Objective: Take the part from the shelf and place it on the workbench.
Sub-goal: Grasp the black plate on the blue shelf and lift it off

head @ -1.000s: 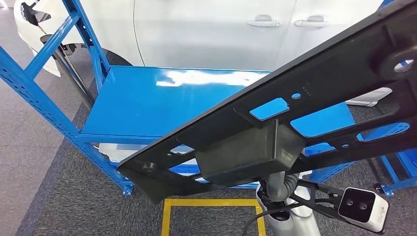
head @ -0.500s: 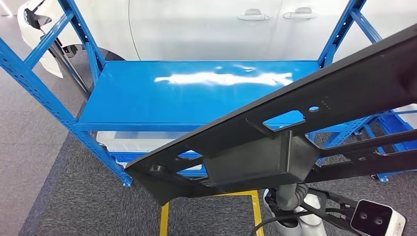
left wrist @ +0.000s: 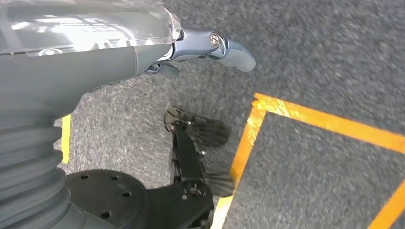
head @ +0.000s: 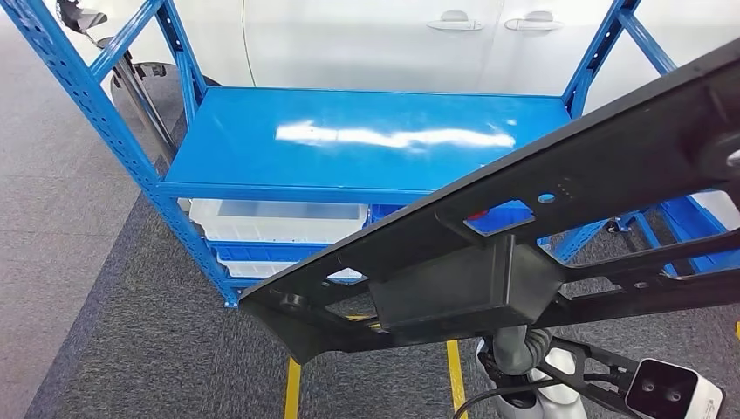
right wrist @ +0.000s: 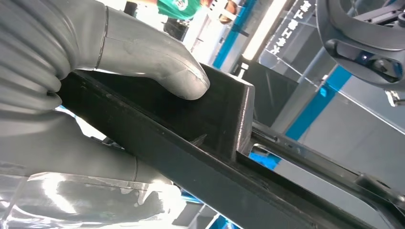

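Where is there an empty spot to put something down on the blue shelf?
The top board of the blue shelf looks bare from its left posts to its right posts. The level below is crowded with a clear bin and blue bins. The grey carpet left of the shelf is free too. The big black part, held by the right robot hand, blocks the front right.

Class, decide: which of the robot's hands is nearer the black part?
Right. The right hand grips the black part; the left hand hangs over the carpet, apart from it.
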Controlling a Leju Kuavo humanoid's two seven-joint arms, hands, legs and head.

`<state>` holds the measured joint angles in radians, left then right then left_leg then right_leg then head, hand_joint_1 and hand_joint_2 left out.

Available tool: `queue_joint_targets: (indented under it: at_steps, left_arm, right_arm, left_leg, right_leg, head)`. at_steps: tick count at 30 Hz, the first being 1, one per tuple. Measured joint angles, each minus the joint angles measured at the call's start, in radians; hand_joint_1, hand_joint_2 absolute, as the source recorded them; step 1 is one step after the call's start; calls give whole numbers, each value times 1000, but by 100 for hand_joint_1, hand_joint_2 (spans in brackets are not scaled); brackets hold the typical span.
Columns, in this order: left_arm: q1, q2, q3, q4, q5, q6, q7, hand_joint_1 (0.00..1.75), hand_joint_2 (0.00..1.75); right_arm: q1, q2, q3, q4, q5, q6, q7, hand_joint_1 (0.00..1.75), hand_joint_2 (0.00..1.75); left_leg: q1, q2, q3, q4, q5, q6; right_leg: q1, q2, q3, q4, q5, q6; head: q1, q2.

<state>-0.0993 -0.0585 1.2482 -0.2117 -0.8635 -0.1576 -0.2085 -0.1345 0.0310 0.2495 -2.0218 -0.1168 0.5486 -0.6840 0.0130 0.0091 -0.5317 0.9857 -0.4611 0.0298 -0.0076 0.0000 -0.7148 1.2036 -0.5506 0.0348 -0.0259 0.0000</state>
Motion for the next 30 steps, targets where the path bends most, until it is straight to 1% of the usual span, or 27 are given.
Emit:
queue_joint_targets:
  at_steps: [1, 2, 3, 4, 5, 6, 7, 8, 9, 10, 11, 12, 13, 15, 16, 17, 18, 19, 20, 21, 22, 23, 25, 26, 27, 28, 30]
  left_arm:
    - [1, -1, 0, 0, 2, 3, 1, 0, 175]
    - [1, -1, 0, 0, 4, 5, 2, 0, 175]
    - [2, -3, 0, 0, 5, 7, 3, 0, 175]
    - [2, -4, 0, 0, 6, 9, 4, 0, 175]
    - [3, -7, 0, 0, 7, 11, 5, 0, 175]
    - [3, -10, 0, 0, 8, 13, 6, 0, 175]
    - [3, -13, 0, 0, 9, 15, 7, 0, 175]
    - [3, -15, 0, 0, 10, 17, 7, 0, 175]
    - [3, -17, 0, 0, 12, 19, 8, 0, 175]
    - [4, -19, 0, 0, 13, 20, 8, 0, 175]
    - [4, -19, 0, 0, 14, 22, 8, 0, 175]
    - [5, -20, 0, 0, 14, 26, 8, 0, 175]
    - [6, -20, 0, 0, 15, 30, 9, 0, 175]
    - [7, -22, 1, 0, 19, 39, 11, 0, 175]
    - [7, -22, 1, 0, 21, 41, 12, 0, 175]
    - [7, -22, 2, 0, 23, 43, 12, 0, 175]
    - [8, -22, 2, 0, 24, 44, 12, 0, 175]
    - [8, -22, 2, 0, 24, 45, 12, 0, 175]
    - [8, -22, 3, 0, 24, 46, 12, 0, 175]
    - [7, -22, 3, 0, 23, 49, 12, 0, 175]
    - [6, -22, 4, 0, 22, 53, 12, 0, 175]
    - [6, -22, 4, 0, 20, 57, 13, 0, 175]
    - [6, -21, 4, 0, 15, 63, 17, 0, 175]
    - [5, -20, 4, 0, 13, 65, 19, 0, 175]
    - [4, -19, 4, 0, 10, 68, 20, 0, 175]
    - [2, -18, 4, 0, 7, 72, 20, 0, 175]
    - [0, -12, 4, 0, 2, 88, 18, 0, 175]
  right_arm:
    - [2, -5, 0, 2, -2, 1, 0, 175, 175]
    - [4, -9, 0, 5, -5, 4, 0, 175, 175]
    - [6, -11, 0, 7, -8, 8, 0, 175, 175]
    - [6, -13, 0, 10, -10, 12, 0, 175, 175]
    - [6, -14, 0, 13, -11, 18, 0, 175, 175]
    - [5, -15, 0, 16, -13, 25, 0, 175, 175]
    - [4, -15, 0, 19, -14, 31, 0, 175, 175]
    - [3, -15, 0, 22, -16, 38, 0, 175, 175]
    - [3, -16, 0, 25, -20, 44, 0, 175, 175]
    - [3, -16, 0, 28, -24, 51, 0, 175, 175]
    - [2, -17, 0, 31, -29, 59, 0, 175, 175]
    - [2, -17, -1, 35, -33, 69, 0, 175, 175]
    - [3, -17, -2, 38, -38, 81, 0, 175, 175]
    - [5, -17, -6, 49, -47, 106, 0, 175, 175]
    - [6, -17, -10, 55, -49, 115, 0, 175, 175]
    - [8, -17, -13, 60, -51, 121, 0, 175, 175]
    - [9, -17, -17, 66, -51, 125, 0, 175, 175]
    - [10, -17, -21, 69, -52, 128, 0, 175, 175]
    - [11, -17, -24, 72, -53, 132, 0, 175, 175]
    - [11, -16, -28, 75, -53, 138, 0, 175, 175]
    - [11, -15, -34, 77, -54, 145, 0, 175, 175]
    - [11, -11, -41, 78, -54, 155, 0, 175, 175]
    - [10, 0, -60, 81, -52, 176, 0, 175, 175]
    - [9, 6, -70, 81, -50, 183, 0, 175, 175]
    - [7, 11, -81, 81, -48, 189, 0, 175, 175]
    - [7, 14, -91, 81, -47, 194, 0, 175, 175]
    - [8, 18, -109, 80, -43, 202, 0, 175, 175]
  left_leg:
    - [0, 0, -17, 1, 13, -1]
    - [0, 1, -34, 3, 25, -2]
    - [0, 1, -51, 6, 36, -4]
    - [0, 1, -66, 8, 45, -7]
    - [0, 1, -78, 11, 53, -10]
    - [-1, 0, -87, 14, 60, -14]
    - [-2, 0, -92, 15, 67, -19]
    - [-3, 0, -95, 16, 73, -25]
    - [-2, 0, -96, 14, 80, -32]
    - [-1, 0, -97, 13, 85, -39]
    - [0, -1, -100, 16, 82, -44]
    - [1, -2, -108, 33, 64, -49]
    - [2, -2, -122, 70, 30, -52]
    - [3, -3, -166, 197, -59, -58]
    - [3, -3, -184, 259, -86, -61]
    - [3, -3, -189, 294, -93, -63]
    - [3, -3, -174, 291, -82, -63]
    - [4, -3, -139, 246, -58, -62]
    - [4, -3, -90, 173, -34, -60]
    - [3, -3, -45, 103, -20, -56]
    - [2, -4, -14, 52, -11, -50]
    - [0, -4, 1, 24, -12, -43]
    - [-2, -5, -3, 17, -10, -30]
    - [0, -5, -5, 13, -8, -23]
    - [2, -4, -7, 11, -3, -16]
    - [4, -4, -10, 8, 1, -10]
    - [3, 0, -17, 8, 6, -2]
  right_leg:
    - [-1, 0, -9, 60, -23, 3]
    - [-3, 0, -5, 95, -20, 5]
    - [-4, 0, 17, 94, 3, 6]
    - [-5, 0, 57, 56, 33, 5]
    - [-5, 0, 113, -12, 50, 2]
    - [-4, 0, 172, -95, 51, -3]
    - [-1, -1, 218, -162, 42, -9]
    - [2, -1, 245, -207, 29, -16]
    - [6, -1, 253, -227, 22, -23]
    - [5, -2, 249, -230, 28, -31]
    - [4, -3, 245, -233, 36, -39]
    - [3, -4, 240, -235, 45, -47]
    - [0, -5, 234, -238, 54, -54]
    - [2, -7, 216, -236, 69, -60]
    - [4, -7, 207, -235, 75, -60]
    - [4, -7, 198, -233, 81, -60]
    - [4, -7, 190, -230, 85, -58]
    - [4, -7, 184, -226, 87, -56]
    - [4, -7, 179, -221, 88, -53]
    - [5, -7, 174, -216, 89, -50]
    - [6, -7, 170, -211, 90, -45]
    - [7, -7, 166, -207, 91, -40]
    - [8, -7, 160, -205, 95, -29]
    - [7, -6, 157, -200, 92, -23]
    - [6, -5, 150, -185, 80, -18]
    - [5, -3, 134, -151, 57, -14]
    - [2, -2, 78, -25, -10, -8]
  head:
    - [0, 0]
    - [0, 0]
    - [0, 0]
    - [0, 0]
    - [0, 0]
    - [0, 0]
    - [0, 0]
    - [0, 0]
    - [0, 0]
    - [0, 0]
    - [0, 0]
    - [0, 0]
    - [0, 0]
    - [0, 0]
    - [0, 0]
    - [0, 0]
    - [0, 0]
    - [0, 0]
    - [0, 0]
    - [0, 0]
    - [0, 0]
    - [0, 0]
    - [0, 0]
    - [0, 0]
    - [0, 0]
    - [0, 0]
    - [0, 0]
